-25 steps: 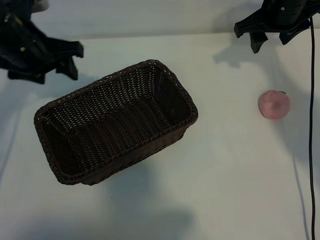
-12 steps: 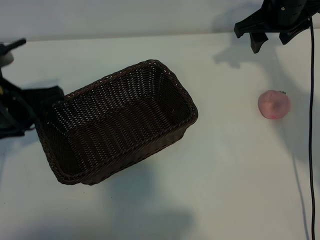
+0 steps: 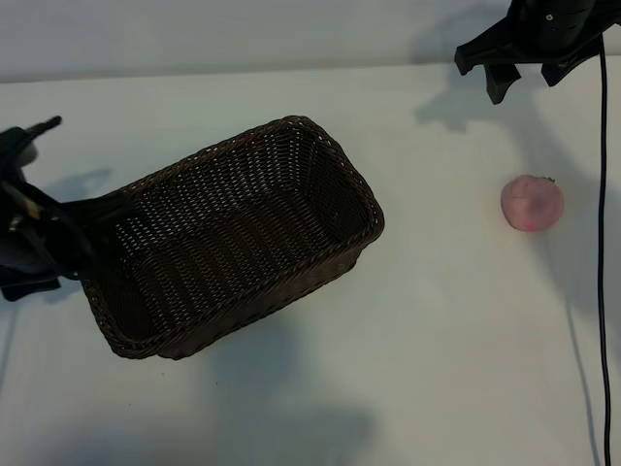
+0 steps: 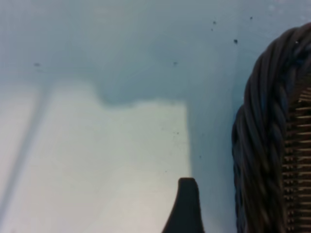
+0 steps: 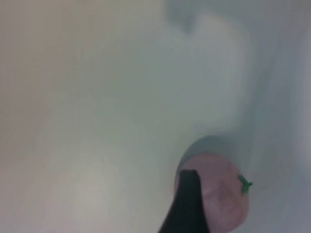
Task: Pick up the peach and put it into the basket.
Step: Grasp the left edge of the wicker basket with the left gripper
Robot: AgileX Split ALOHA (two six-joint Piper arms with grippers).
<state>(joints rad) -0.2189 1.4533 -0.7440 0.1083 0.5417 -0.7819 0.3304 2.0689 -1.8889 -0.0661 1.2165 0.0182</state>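
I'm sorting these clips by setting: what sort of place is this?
Probably a lab or test bench rather than a home: a bare white table, two black robot arms at its edges, and only staged props, a wicker basket and a peach, plus a loose black cable.

Left arm: enters at the left edge of the exterior view, low over the table, wrist pitched steeply downward. Left gripper (image 3: 44,248): dark, jaws spread wide, the basket's rim between them (one finger (image 4: 184,206) shows in its own wrist view).

Right arm: at the far right corner of the exterior view, raised, pointing steeply down. Right gripper (image 3: 524,73): jaws wide apart, holding nothing; a single dark finger (image 5: 187,204) shows in its wrist view.
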